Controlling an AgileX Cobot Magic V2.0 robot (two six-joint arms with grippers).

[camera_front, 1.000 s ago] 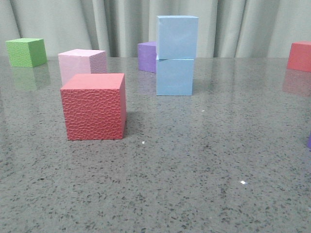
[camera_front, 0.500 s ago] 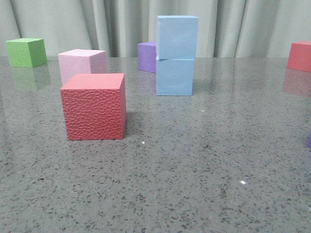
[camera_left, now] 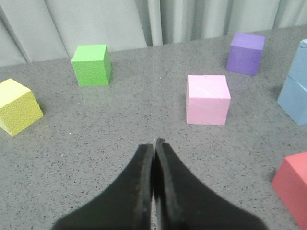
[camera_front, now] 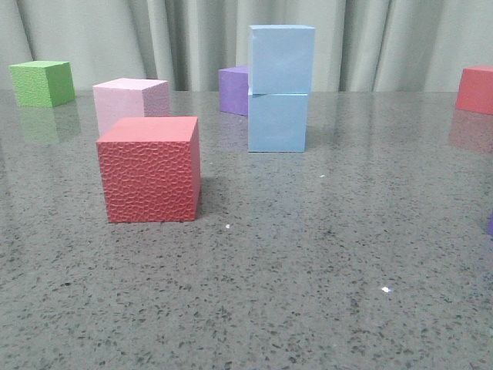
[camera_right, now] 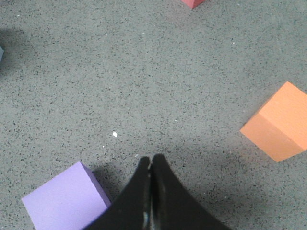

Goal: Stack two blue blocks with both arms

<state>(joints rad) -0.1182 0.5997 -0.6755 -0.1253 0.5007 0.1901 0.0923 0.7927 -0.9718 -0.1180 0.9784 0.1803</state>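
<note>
Two pale sky-blue blocks stand stacked in the middle of the table: the upper blue block sits squarely on the lower blue block. Part of the stack shows at the edge of the left wrist view. Neither gripper shows in the front view. My left gripper is shut and empty above bare table, well short of the stack. My right gripper is shut and empty above bare table, beside a lilac cube.
A textured red cube stands front left, a pale pink cube behind it, a green cube far left, a purple cube behind the stack, a red cube far right. A yellow cube and an orange cube show in wrist views.
</note>
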